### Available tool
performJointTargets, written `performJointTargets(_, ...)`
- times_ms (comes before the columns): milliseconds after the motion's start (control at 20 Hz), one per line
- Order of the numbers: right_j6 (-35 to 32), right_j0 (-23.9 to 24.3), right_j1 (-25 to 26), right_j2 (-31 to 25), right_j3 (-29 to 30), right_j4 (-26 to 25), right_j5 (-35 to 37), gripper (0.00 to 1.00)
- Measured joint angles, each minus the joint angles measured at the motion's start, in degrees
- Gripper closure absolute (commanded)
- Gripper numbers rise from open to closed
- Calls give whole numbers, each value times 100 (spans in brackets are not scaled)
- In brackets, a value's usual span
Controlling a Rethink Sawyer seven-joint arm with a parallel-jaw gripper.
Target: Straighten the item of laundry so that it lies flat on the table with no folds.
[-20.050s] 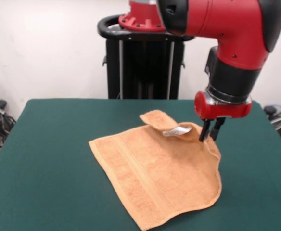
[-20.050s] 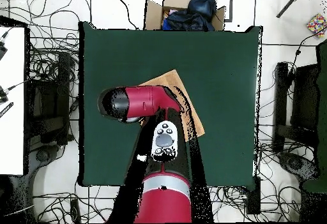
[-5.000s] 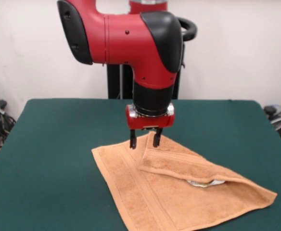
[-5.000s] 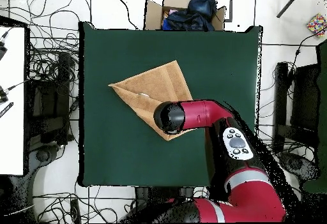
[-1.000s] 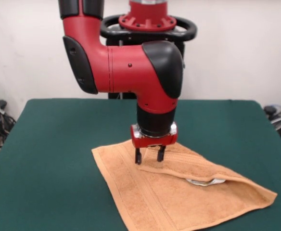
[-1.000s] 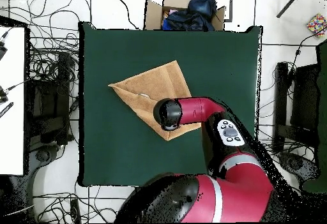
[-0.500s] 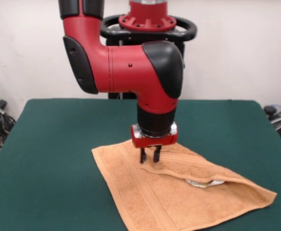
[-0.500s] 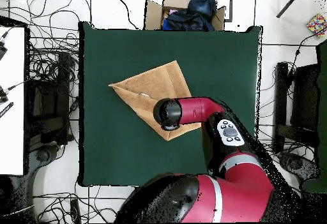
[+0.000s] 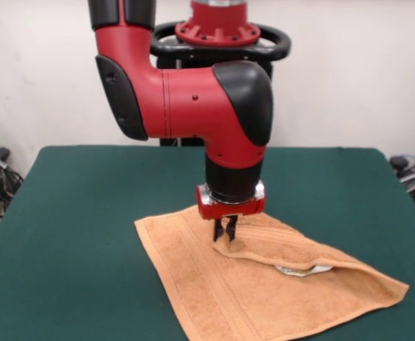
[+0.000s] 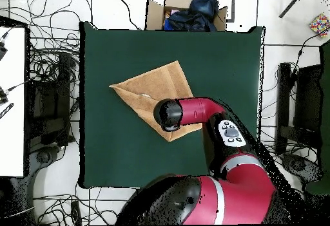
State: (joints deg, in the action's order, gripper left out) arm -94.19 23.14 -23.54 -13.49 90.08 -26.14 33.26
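The orange-tan washcloth [image 9: 222, 291] lies on the green table [image 9: 79, 234], with one corner folded over the middle as a flap [image 9: 286, 249]. Its white tag [image 9: 303, 270] peeks out under the flap's edge. My gripper [image 9: 224, 233] points straight down and is shut on the flap's corner at the cloth's far side. In the overhead view the cloth [image 10: 151, 88] shows as a folded shape left of centre, and the arm's wrist [image 10: 169, 115] hides the gripper.
The robot's black pedestal [image 9: 218, 42] stands behind the table's far edge. In the overhead view a cardboard box with dark cloth [image 10: 187, 11] sits beyond the table's top edge, and cables lie on the floor all round.
The gripper's fingers have closed from open onto the corner of the folded flap over the last second. The arm has shifted slightly to the right. The cloth has barely moved.
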Motion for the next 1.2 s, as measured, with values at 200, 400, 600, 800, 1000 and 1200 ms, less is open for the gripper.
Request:
performJointTargets(200, 0, 0, 0, 0, 0, 0, 1, 100)
performJointTargets(400, 0, -2, -37, -2, 18, 0, 29, 100)
performJointTargets(600, 0, -18, -263, -9, 167, 0, 114, 100)
performJointTargets(800, 0, -82, -631, -10, 337, 4, 341, 100)
performJointTargets(1000, 0, -142, -961, -24, 462, 25, 575, 100)
performJointTargets(1200, 0, -150, -1100, -31, 491, 33, 642, 100)
